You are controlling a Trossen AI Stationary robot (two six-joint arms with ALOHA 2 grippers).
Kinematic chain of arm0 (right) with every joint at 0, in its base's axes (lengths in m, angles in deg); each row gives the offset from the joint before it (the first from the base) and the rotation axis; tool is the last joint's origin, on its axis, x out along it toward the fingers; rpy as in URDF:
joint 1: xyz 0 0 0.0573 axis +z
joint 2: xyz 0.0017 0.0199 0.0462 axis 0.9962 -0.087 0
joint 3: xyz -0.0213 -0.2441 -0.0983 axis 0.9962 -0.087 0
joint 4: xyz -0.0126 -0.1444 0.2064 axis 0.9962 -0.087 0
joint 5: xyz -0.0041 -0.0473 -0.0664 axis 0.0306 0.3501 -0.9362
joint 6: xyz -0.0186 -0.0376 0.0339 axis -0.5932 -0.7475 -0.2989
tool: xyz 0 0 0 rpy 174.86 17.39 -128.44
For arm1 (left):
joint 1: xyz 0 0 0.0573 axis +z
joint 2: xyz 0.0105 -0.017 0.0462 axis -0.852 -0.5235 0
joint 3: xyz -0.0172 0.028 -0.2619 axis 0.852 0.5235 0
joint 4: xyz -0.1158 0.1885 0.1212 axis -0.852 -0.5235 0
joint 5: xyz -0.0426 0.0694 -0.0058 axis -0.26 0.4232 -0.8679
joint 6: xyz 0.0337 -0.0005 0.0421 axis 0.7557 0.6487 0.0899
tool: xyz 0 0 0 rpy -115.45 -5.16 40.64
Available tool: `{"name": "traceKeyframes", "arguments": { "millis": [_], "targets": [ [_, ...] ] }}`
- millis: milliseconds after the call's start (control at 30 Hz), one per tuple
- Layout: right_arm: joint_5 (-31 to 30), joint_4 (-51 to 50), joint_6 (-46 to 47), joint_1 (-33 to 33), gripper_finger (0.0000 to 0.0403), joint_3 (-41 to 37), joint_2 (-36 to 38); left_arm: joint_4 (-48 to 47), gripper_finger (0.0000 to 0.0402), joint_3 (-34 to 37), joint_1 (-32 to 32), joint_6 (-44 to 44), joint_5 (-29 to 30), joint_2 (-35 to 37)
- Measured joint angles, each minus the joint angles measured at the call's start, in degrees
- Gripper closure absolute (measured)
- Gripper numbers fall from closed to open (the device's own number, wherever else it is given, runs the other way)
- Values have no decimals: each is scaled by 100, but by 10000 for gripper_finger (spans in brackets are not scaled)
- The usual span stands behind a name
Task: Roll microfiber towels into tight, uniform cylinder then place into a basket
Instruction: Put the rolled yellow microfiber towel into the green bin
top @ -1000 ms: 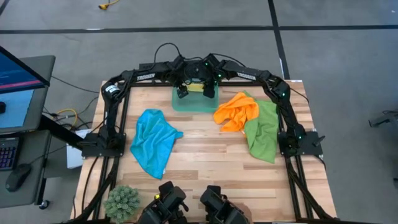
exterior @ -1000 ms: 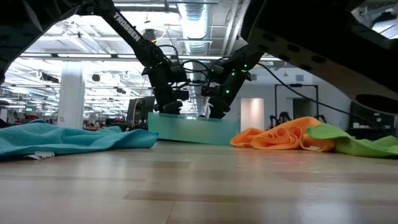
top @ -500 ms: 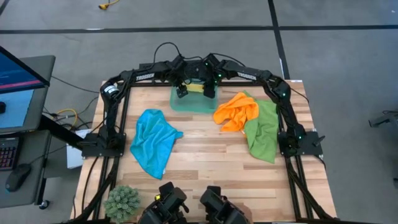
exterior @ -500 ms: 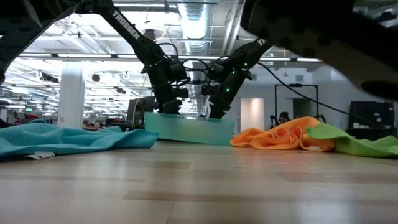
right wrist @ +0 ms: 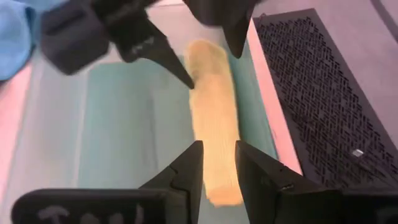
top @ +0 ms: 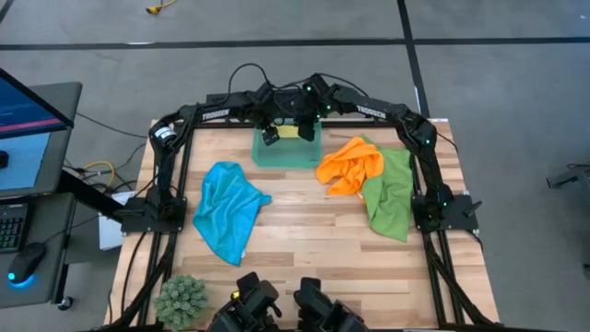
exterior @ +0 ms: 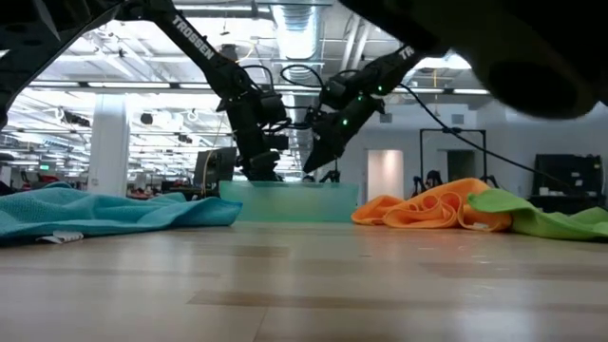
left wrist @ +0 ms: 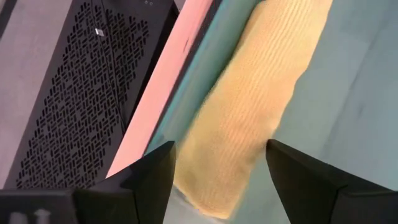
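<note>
A yellow towel (right wrist: 214, 118), rolled into a cylinder, lies along the far wall inside the teal basket (top: 277, 159) at the table's far middle. My left gripper (left wrist: 221, 180) is down in the basket, open, one finger on each side of one end of the roll. My right gripper (right wrist: 217, 171) hangs above the roll's other end, clear of the basket rim in the low view, with a narrow gap between its fingers. A blue towel (top: 226, 212) lies crumpled on the left. An orange towel (top: 350, 164) rests partly on a green one (top: 392, 195) on the right. My left gripper's fingers (left wrist: 155, 180) point steeply down and straddle the end of the yellow roll (left wrist: 230, 155), lying across it. The roll rests on the basket floor. Whether the fingers touch its sides, I cannot tell.
A black grated panel (right wrist: 311, 81) lies just beyond the table's far edge, behind the basket. A small green plant (top: 181, 300) stands at the near left corner. Bare wood lies in the middle, between the blue towel and the orange and green ones.
My right gripper has risen out of the basket and drawn back toward the far edge, tipping closer to level. The basket, tilted a second ago in the low view, now sits flat. The yellow roll stays in it.
</note>
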Motion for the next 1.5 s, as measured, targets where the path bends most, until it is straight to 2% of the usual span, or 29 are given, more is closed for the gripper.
{"name": "traceKeyframes", "arguments": {
  "millis": [267, 433, 933, 1333, 1433, 1500],
  "targets": [
    [-8, 449, 170, 78, 316, -514, -12, 38, 159, 0, -117, 37, 24, 0],
    [-17, 486, 218, 63, 331, -539, -15, -75, 159, 0, -125, 65, 352, 42],
    [2, -41, -16, -133, 332, -539, 154, -300, 159, -4, -127, 192, 396, 605],
    [154, -995, -435, -127, 332, -539, 710, -888, 159, -3, -147, 380, -613, 685],
    [175, -1303, -492, -127, 333, -539, 750, -774, 159, 159, -169, 632, -1168, 702],
    [174, -1405, -494, -127, 333, -539, 750, -548, 159, 338, -191, 746, -1298, 702]
  ]
}}
